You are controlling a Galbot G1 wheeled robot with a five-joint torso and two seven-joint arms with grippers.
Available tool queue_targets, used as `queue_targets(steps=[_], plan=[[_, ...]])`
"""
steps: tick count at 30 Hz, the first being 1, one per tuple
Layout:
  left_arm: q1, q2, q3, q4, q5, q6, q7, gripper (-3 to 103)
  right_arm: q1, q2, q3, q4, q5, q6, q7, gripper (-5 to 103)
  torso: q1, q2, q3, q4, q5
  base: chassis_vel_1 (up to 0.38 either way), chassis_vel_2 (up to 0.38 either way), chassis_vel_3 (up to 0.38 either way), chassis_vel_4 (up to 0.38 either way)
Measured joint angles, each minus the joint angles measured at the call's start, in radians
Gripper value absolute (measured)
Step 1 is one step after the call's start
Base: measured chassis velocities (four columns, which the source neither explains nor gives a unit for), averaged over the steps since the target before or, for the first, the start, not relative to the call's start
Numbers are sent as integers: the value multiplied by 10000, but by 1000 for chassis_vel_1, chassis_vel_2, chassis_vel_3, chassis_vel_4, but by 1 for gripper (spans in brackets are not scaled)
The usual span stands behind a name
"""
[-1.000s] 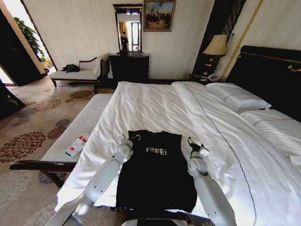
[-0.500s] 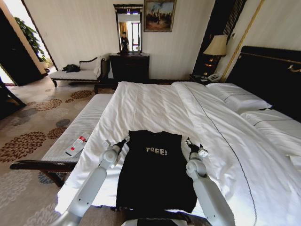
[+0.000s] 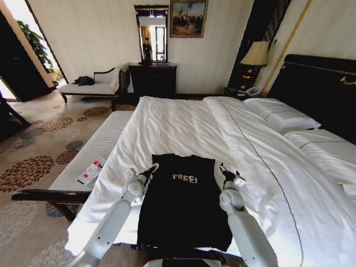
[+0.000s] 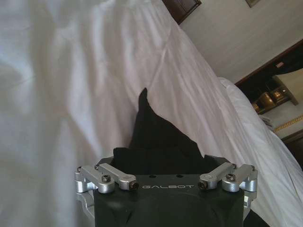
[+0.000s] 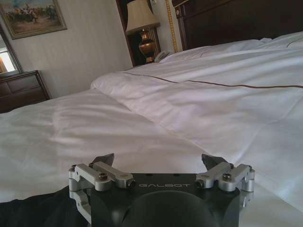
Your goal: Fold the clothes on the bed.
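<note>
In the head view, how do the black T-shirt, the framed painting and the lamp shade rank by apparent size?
1. Black T-shirt, clearly largest.
2. Framed painting.
3. Lamp shade, smallest.
The T-shirt lies nearest the camera, so this shows apparent size only.

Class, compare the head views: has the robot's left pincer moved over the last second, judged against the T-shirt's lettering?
Yes. The left pincer swung out to the robot's left, away from the "FREE!" lettering, then came partway back toward the T-shirt.

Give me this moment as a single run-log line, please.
T-shirt: flat on bed | left gripper: open, at shirt's left corner | right gripper: open, at right corner
</note>
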Motion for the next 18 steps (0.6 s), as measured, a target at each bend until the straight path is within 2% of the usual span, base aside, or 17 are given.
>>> queue_targets(steps=[10, 18], plan=[[-137, -4, 756, -615, -3, -20, 5, 100, 17, 29, -6, -91, -50, -15, 21, 100, 0, 0, 0, -1, 1, 0, 0, 0, 0], [-250, -14, 1266, -362, 464, 0, -4, 100, 69, 64, -26, -140, -76, -43, 77, 100, 1, 0, 0, 0, -1, 0, 0, 0, 0]])
